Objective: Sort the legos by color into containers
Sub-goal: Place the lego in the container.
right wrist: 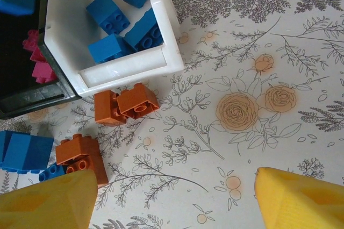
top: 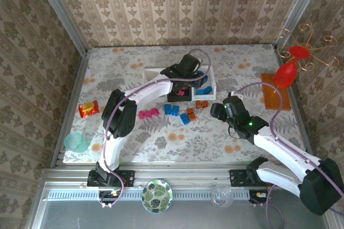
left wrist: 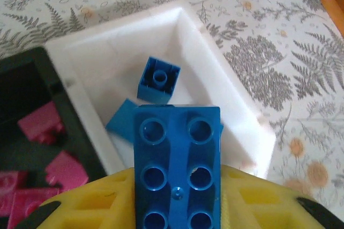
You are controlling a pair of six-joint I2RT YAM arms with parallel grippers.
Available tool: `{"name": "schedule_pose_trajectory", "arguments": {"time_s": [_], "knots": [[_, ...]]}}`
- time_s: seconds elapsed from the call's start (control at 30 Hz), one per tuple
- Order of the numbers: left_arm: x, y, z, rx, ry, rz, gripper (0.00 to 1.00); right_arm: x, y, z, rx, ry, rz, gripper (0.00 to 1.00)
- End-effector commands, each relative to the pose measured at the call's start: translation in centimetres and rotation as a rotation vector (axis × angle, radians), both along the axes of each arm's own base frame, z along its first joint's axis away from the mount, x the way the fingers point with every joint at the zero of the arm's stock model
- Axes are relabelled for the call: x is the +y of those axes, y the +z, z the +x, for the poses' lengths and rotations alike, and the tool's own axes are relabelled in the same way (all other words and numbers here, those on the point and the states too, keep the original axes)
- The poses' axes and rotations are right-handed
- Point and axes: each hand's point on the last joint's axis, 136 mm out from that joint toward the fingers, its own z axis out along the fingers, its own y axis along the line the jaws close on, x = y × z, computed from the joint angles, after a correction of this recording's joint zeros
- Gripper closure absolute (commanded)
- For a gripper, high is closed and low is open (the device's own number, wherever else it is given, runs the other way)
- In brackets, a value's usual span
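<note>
While the left gripper [left wrist: 177, 199] hangs over the white tray [left wrist: 236, 105], its jaws grip a blue eight-stud brick [left wrist: 177, 143]; other blue bricks [left wrist: 158, 81] lie in that tray. The right gripper [right wrist: 172, 197] holds its jaws wide open above the worktop [right wrist: 269, 51], near the brown-orange bricks [right wrist: 126, 105]

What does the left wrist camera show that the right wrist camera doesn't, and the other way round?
Left wrist view: close up, a long blue brick clamped in the left gripper, hanging over the white tray, plus a corner of the orange mat.

Right wrist view: the right gripper open and empty above the table, with brown-orange bricks and loose blue bricks lying outside the trays.

Both: the white tray with stored blue bricks, and the black tray beside it holding pink bricks.
</note>
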Motion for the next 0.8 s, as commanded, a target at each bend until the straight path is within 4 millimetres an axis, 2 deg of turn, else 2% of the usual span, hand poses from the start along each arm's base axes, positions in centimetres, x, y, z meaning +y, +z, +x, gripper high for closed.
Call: {"name": "schedule_pose_trajectory", "arguments": {"time_s": [0.0,0.17,0.23,0.33,0.43,0.57,0.63,0.77], "knots": [[-1.8,0.5,0.8,0.024,-0.024,-0.034,0.60,-1.0,-0.8,-0.8,0.023,-0.034,-0.012,0.21],[-2.7,0.3,2.6,0.035,-0.006,-0.045,0.53,-0.4,-1.2,-1.0,0.031,-0.005,0.007,0.22],[-2.9,1.2,3.0,0.044,0.001,-0.089,0.48,0.0,-1.3,-1.0,0.027,0.013,0.021,0.21],[-2.8,3.5,2.8,0.025,-0.003,-0.146,0.40,0.8,-1.3,-0.9,0.020,0.050,0.045,0.21],[-2.2,6.4,1.8,-0.020,-0.010,-0.196,0.31,1.8,-1.1,-0.9,0.008,0.092,0.066,0.21],[0.3,9.6,-0.4,-0.078,-0.001,-0.279,0.18,3.3,-1.1,-1.0,0.003,0.148,0.083,0.21],[1.9,10.4,-1.9,-0.095,0.008,-0.309,0.15,4.1,-1.3,-1.0,0.005,0.172,0.086,0.21],[5.6,10.1,-5.5,-0.099,0.034,-0.348,0.09,6.2,-1.8,-1.1,0.019,0.236,0.079,0.21]]}}
